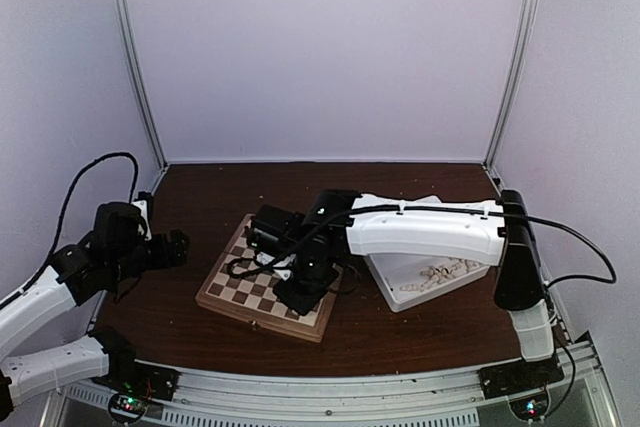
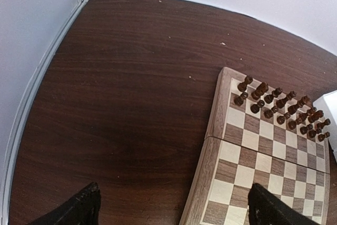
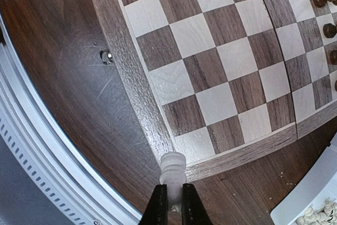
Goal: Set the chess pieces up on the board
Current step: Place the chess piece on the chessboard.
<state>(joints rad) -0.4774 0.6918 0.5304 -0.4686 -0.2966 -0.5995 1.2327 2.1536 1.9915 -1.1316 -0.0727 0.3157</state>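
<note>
Pinching one cream chess piece between the narrowed right fingers over a corner of the board, hovering the left fingers spread wide and empty above the counter beside it, facing two rows of dark pieces and a white tray of cream pieces.

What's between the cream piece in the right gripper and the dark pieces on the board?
Between the cream chess piece and the dark brown pieces, only bare wooden checkered chessboard, seen in the right wrist view.
</note>
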